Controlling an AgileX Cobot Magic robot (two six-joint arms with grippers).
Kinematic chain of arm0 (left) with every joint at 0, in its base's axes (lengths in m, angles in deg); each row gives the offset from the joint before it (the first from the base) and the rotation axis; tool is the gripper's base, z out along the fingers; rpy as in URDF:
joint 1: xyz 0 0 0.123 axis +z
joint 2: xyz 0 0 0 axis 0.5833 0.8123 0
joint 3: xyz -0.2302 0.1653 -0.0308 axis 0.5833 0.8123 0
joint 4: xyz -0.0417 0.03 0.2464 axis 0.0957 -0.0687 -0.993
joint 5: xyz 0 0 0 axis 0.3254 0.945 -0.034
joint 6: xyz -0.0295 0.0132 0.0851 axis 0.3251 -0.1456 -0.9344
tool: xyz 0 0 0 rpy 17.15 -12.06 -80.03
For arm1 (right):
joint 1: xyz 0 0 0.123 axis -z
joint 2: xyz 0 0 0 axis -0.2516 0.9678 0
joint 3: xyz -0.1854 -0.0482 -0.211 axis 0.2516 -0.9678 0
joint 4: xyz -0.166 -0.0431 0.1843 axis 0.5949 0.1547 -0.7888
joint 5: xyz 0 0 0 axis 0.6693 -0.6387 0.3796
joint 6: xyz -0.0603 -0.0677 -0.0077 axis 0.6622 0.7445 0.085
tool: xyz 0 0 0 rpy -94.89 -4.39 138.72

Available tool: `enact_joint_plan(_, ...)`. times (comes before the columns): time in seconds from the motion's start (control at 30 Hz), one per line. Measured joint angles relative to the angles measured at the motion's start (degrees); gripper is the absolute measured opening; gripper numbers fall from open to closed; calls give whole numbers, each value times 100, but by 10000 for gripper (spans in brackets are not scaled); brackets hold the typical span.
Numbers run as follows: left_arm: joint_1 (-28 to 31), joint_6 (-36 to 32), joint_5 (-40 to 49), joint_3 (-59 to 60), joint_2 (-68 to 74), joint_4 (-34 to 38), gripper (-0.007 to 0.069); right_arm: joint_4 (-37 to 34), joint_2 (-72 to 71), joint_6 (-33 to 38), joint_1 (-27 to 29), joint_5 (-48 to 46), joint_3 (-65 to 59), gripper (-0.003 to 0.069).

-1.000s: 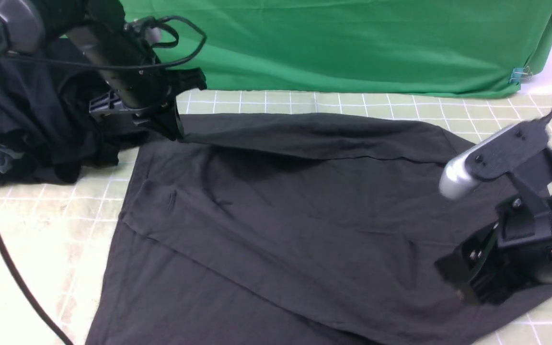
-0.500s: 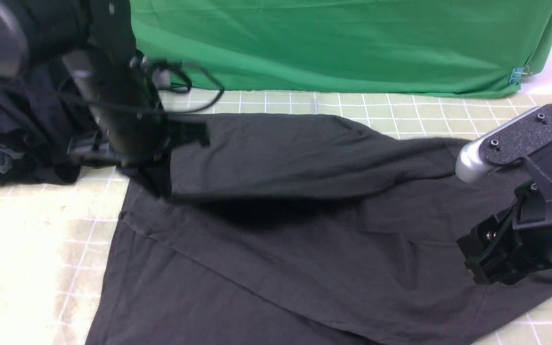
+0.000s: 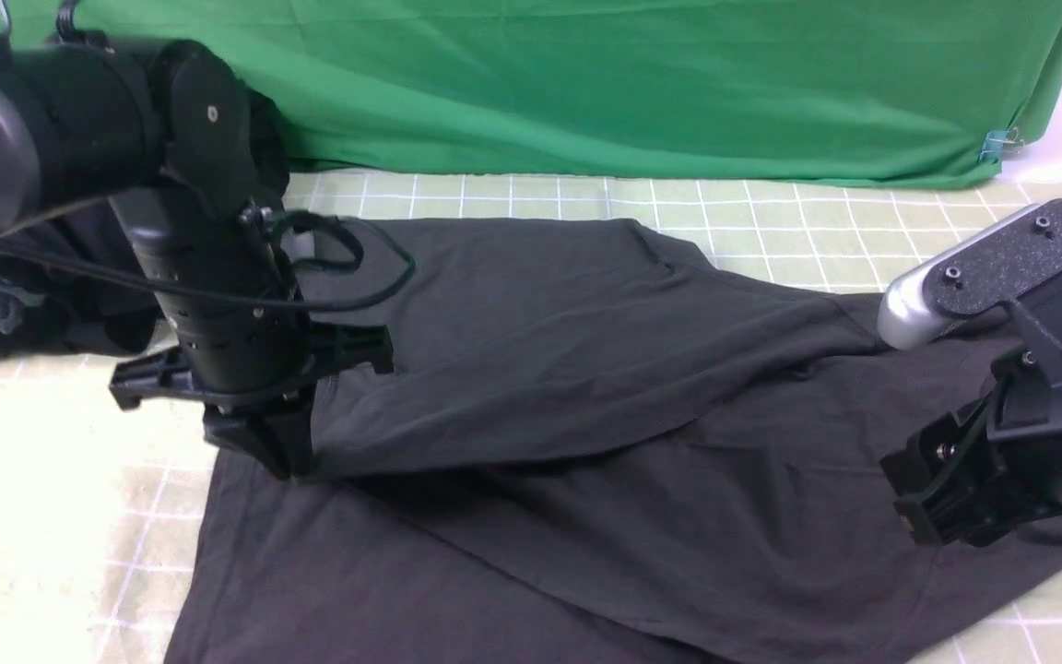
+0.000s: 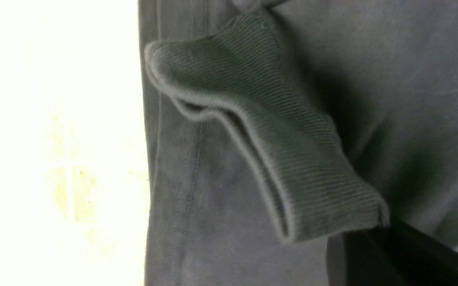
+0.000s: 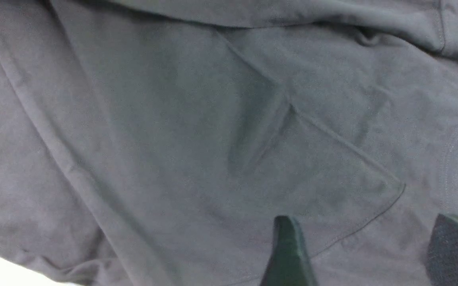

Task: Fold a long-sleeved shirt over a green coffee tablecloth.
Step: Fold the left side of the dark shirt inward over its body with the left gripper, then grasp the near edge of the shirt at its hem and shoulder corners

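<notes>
- The green checked tablecloth (image 3: 771,221) covers the whole table. Its near left part is washed out by glare.
- A plain green drape (image 3: 632,83) hangs along the far edge.
- The dark grey shirt (image 3: 586,535) lies spread on the tablecloth, from the near left to the right edge of the front view. In the right wrist view its body lies mostly flat with a few creases, and part of the round neck (image 5: 457,159) shows.
- A heap of dark clothes (image 3: 42,327) sits on the far left, behind the left arm and apart from the shirt.
- One sleeve (image 3: 513,369) is laid across the shirt's body, running from the right shoulder to the left side.
- The left gripper (image 3: 275,456) points down at the sleeve's end. Only one finger (image 4: 372,258) shows, touching the cuff's corner, but the gripper is pinching it.
- The right gripper (image 3: 920,516) hovers over the shirt's right side, jaws spread and holding nothing.
- The ribbed cuff (image 4: 261,131) stands slightly raised off the cloth beneath it.
- A small blue clip (image 3: 995,145) pinches the drape's right corner.
</notes>
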Motion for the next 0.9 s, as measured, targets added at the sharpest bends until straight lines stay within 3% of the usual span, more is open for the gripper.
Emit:
enact_joint_plan(0.13,0,-138,16,87,0,2,241,27,7,-72,48,-104,125,439)
enact_joint_plan(0.17,0,-144,21,87,0,2,251,27,7,-72,70,-133,139,439)
enact_joint_plan(0.3,0,-238,99,87,-5,-3,462,20,7,2,604,-486,642,439)
enact_joint_plan(0.4,0,-380,99,99,-97,29,540,-99,7,254,985,-599,835,439)
enact_joint_plan(0.53,-95,-462,80,483,-589,90,549,-421,23,603,1379,-844,864,439)
enact_joint_plan(0.73,-477,-266,99,1789,-1464,-21,519,-760,84,865,1424,-1021,864,439)
enact_joint_plan(0.9,-829,201,-538,3026,-1831,-318,514,-1341,84,1312,1424,-952,864,439)
